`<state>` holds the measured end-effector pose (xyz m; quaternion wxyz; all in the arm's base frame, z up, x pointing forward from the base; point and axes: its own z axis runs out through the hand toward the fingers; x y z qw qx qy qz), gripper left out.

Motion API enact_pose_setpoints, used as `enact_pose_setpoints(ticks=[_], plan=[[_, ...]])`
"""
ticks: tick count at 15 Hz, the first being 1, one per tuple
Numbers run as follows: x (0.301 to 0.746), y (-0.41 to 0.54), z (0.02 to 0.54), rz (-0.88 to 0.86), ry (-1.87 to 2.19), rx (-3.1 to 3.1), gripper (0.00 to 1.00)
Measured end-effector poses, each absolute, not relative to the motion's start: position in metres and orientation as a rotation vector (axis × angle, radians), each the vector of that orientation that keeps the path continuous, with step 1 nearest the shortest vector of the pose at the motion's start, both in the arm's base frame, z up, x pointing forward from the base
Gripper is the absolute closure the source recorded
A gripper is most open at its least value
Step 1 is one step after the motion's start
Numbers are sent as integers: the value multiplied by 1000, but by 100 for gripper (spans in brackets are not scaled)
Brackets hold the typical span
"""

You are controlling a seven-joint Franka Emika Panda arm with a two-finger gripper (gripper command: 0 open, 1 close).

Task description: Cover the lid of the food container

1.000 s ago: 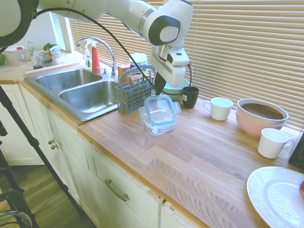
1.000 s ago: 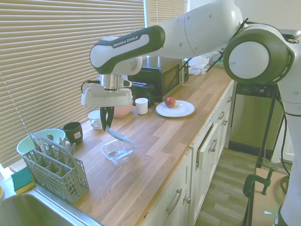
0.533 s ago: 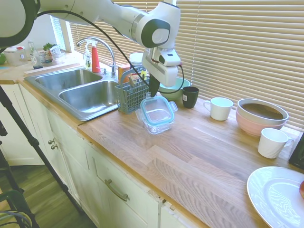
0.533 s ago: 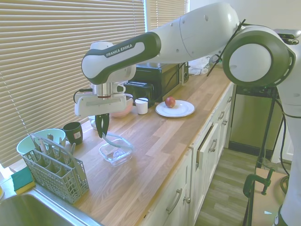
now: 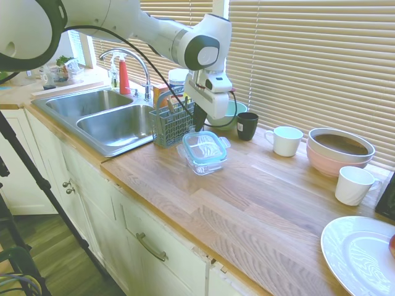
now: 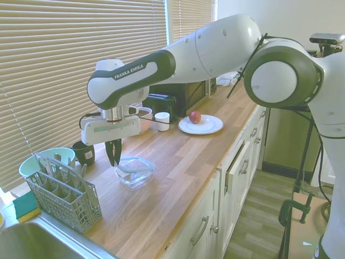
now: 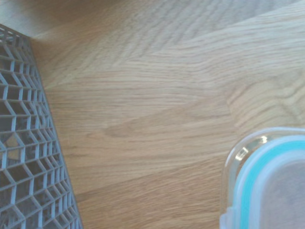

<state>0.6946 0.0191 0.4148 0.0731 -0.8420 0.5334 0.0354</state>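
White Franka arm reaching over a light wooden countertop (image 5: pixel 259 197), its two-finger gripper (image 6: pixel 114 158) pointing down at the far edge of the flat square clear plastic lid with teal-blue rim seal (image 5: pixel 204 145); the dark fingers (image 6: pixel 110 154) stand close together at a lid edge tab, but whether they pinch the lid or are slightly parted cannot be told. The lid lies on top of the small shallow square clear food container (image 5: pixel 200 163), tilted, its edge at the gripper raised, the container resting on the countertop just beside the grey plastic mesh cutlery basket (image 5: pixel 171 123). In the wrist view, a rounded corner of the lid (image 7: pixel 267 186) and the basket's lattice wall (image 7: pixel 28 162) flank bare wood. Behind the gripper stand a round light-green bowl (image 5: pixel 231 111) and a dark mug (image 5: pixel 247 125); farther along, a white cup (image 5: pixel 287 140), a pink bowl (image 5: pixel 339 151), a second white cup (image 5: pixel 354 184) and a large white plate (image 5: pixel 358 253). A steel double sink (image 5: pixel 105 117) adjoins the basket
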Motion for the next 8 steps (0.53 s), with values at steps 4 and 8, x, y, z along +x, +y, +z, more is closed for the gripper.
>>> enact_pose_setpoints(ticks=[4, 8], plan=[[703, 22, 406, 93, 1624, -2539, 100], [708, 22, 399, 82, 1655, -2533, 100]])
